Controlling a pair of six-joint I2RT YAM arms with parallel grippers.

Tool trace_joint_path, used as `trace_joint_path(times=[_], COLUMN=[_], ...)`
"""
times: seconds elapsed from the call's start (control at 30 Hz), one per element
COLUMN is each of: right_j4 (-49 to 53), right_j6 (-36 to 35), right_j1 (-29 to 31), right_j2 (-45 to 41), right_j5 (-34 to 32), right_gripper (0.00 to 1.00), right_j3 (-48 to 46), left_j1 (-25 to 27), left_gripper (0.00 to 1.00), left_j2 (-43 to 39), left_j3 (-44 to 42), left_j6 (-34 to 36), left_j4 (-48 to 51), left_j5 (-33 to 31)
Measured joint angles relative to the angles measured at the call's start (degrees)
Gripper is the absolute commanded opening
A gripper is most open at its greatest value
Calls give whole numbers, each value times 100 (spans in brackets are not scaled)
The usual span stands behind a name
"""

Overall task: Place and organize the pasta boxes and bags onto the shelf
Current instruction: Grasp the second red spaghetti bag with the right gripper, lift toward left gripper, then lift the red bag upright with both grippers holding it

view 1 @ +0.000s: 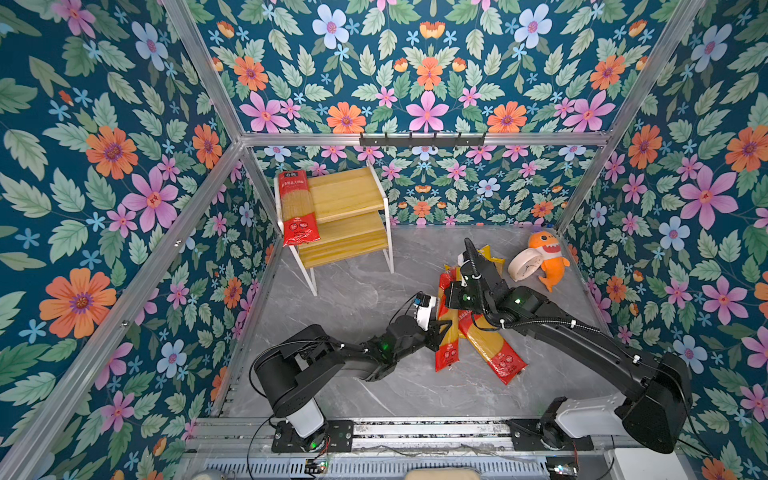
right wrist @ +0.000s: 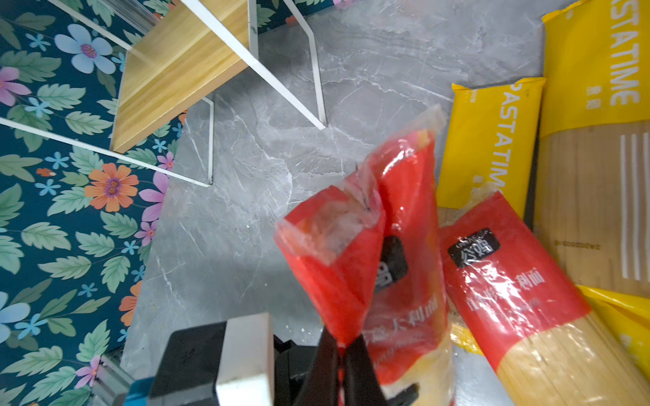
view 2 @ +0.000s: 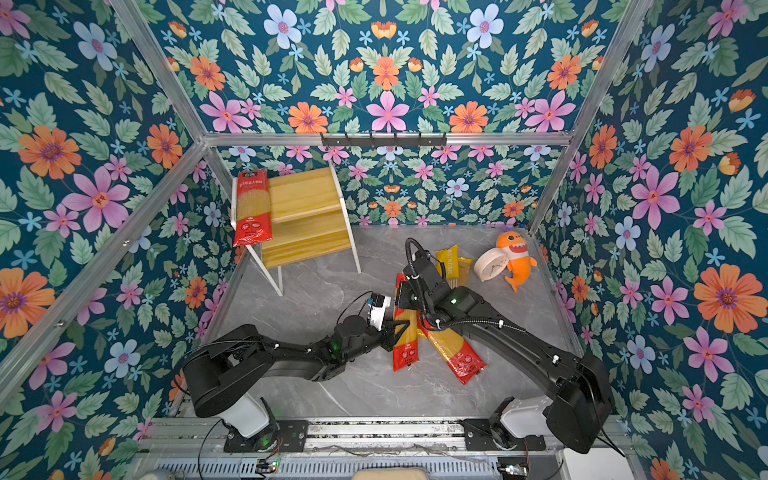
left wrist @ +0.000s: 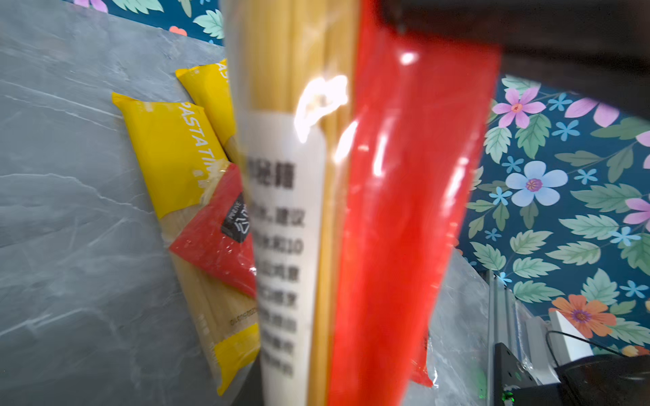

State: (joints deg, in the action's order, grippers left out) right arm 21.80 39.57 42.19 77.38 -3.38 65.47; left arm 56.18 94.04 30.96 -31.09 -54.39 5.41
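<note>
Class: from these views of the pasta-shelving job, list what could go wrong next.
1. The right end effector pinches only the film end of the red pack that the left end effector grips mid-length; the film could tear or slip.
2. That pack overlaps the second red pack; lifting may drag it.
3. The shelved red pack overhangs the upper board of the shelf; a bump might tip it.

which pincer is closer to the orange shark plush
Right. The right pincer pinches the red pack at its far end, closer to the orange shark plush; the left pincer holds its middle, farther away.
</note>
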Motion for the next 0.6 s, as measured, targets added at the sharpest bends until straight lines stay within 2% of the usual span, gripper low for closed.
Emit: trace_joint_path(times=[0.13, 0.2, 0.37, 0.6], right_j4=[-382, -599, -1045, -1576], right_j6=[-149, -308, -645, -804], right_j1=[-46, -155, -728, -1718], right_j2=[-133, -234, -282, -699], right_j5=[380, 752, 2157, 3403], right_gripper=[39, 45, 50, 52], right_j3=[-63, -87, -144, -887], left_j1=[-66, -177, -634, -1493], left_gripper=[16, 16, 15, 15], left_j2=[-190, -319, -656, -1427], left_j3=[-94, -142, -282, -352], left_j6=[109, 127, 157, 240], left_j4=[81, 144, 221, 664], left_j5=[120, 278, 874, 1648])
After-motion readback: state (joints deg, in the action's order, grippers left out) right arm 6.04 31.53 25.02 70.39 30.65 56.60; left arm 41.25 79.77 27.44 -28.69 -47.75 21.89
